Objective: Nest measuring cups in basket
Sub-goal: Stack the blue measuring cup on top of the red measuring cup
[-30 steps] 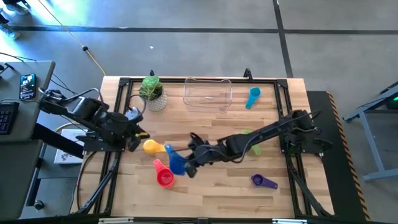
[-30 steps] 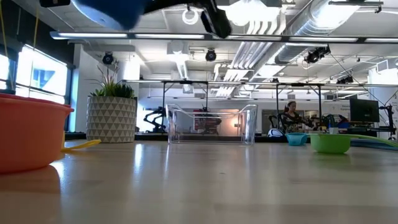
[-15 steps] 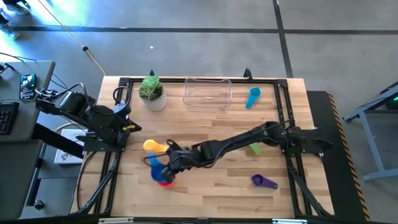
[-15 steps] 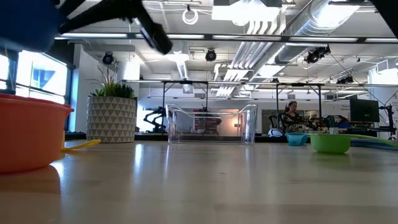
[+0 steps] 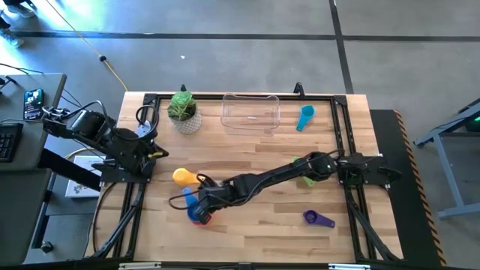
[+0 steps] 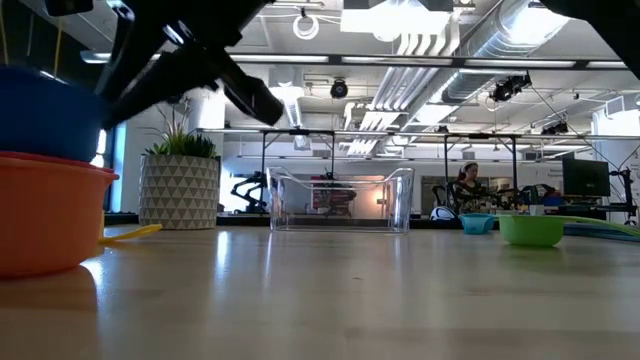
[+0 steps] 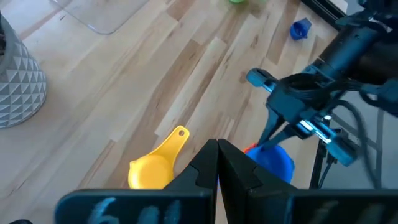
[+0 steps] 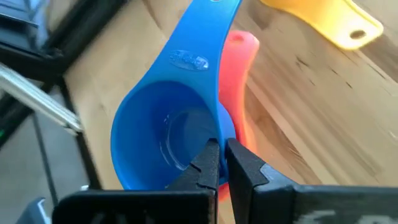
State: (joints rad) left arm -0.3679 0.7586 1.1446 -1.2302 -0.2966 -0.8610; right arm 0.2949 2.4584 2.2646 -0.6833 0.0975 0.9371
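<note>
Pale wooden planks formed the table, framed by a dark rail along its edges. The right gripper reached far across toward the front-left part of the table, its jaws closed narrow on the rim of the blue measuring cup, which sat in or just above the red measuring cup; the red handle showed from under the blue one in the right wrist view. The yellow measuring cup lay just beside this pair, toward the far side, touching neither as far as could be told. The basket stood at the far edge near the middle, with nothing seen inside it, and the plant pot stood just to its left. The light blue measuring cup lay close to the basket's right side. The green measuring cup was partly hidden under the right arm in the high view, and the purple measuring cup lay alone near the front-right corner. A broad stretch of bare wood lay open between the stacked cups and the basket. The left gripper waited over the table's left part, its jaws pressed together on nothing.
</note>
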